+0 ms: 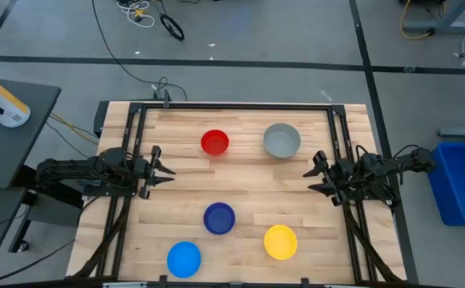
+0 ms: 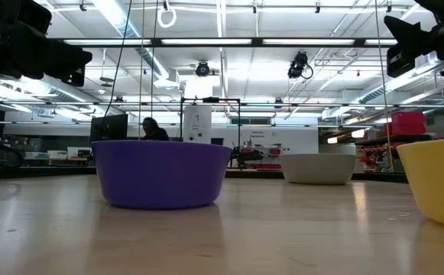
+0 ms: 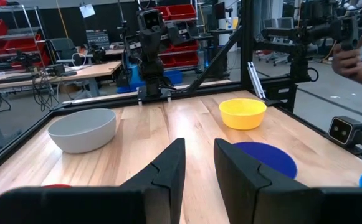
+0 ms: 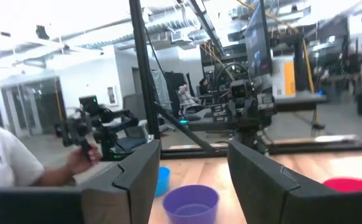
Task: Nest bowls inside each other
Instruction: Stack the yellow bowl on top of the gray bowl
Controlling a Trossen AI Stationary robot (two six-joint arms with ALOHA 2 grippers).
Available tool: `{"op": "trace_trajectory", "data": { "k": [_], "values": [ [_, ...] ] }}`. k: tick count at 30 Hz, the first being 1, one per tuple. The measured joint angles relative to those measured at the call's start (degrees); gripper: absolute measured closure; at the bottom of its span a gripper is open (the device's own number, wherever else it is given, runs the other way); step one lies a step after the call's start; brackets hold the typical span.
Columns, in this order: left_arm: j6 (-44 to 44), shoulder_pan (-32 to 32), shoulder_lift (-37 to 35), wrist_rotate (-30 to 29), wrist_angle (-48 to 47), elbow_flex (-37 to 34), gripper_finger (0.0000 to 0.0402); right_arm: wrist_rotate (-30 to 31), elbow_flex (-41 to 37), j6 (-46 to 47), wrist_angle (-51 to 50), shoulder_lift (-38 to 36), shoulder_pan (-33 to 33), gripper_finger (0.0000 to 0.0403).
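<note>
Five bowls stand upright and apart on the wooden table [image 1: 240, 184], each on its base. The red bowl [image 1: 214, 142] and the grey bowl [image 1: 282, 140] are toward the far side. The dark blue bowl [image 1: 219, 218] sits in the middle. The light blue bowl [image 1: 184, 258] and the yellow bowl [image 1: 280, 242] are near the front edge. My left gripper [image 1: 168, 169] hovers open at the left side and points level toward the right. My right gripper [image 1: 310, 178] hovers open at the right side and points left. Neither has anything between its fingers.
A black metal frame [image 1: 232, 106] runs along the table's far, left and right edges. A person's hand [image 3: 354, 57] shows beyond the table in the left wrist view. A person in a white sleeve [image 4: 6, 162] holding a device shows in the right wrist view. A blue bin [image 1: 464, 180] stands on the floor at the right.
</note>
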Motion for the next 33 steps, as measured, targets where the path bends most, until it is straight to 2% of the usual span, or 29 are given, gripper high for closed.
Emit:
{"op": "trace_trajectory", "data": {
  "k": [7,20,26,30,33],
  "values": [
    [1.33,0.0,0.0,-0.02,0.13,0.0,0.0308,0.19,0.0,8.99,0.18,0.0,0.0,0.0199],
    [7.54,0.0,-0.01,-0.04,0.15,0.0,0.0308,-0.54,0.0,12.85,0.92,0.11,0.0,0.0212],
    [7.61,0.0,0.0,-0.04,0.15,0.0,0.0308,-0.79,0.0,13.37,-7.0,0.11,0.0,0.0212],
    [7.59,-0.01,-0.01,-0.04,0.16,0.0,0.0308,7.86,0.03,18.23,-14.27,0.36,-0.45,0.0217],
    [7.54,0.0,0.0,-0.06,0.17,0.0,0.0308,4.43,0.11,18.83,-14.49,4.36,-0.6,0.0217]
  ]
}}
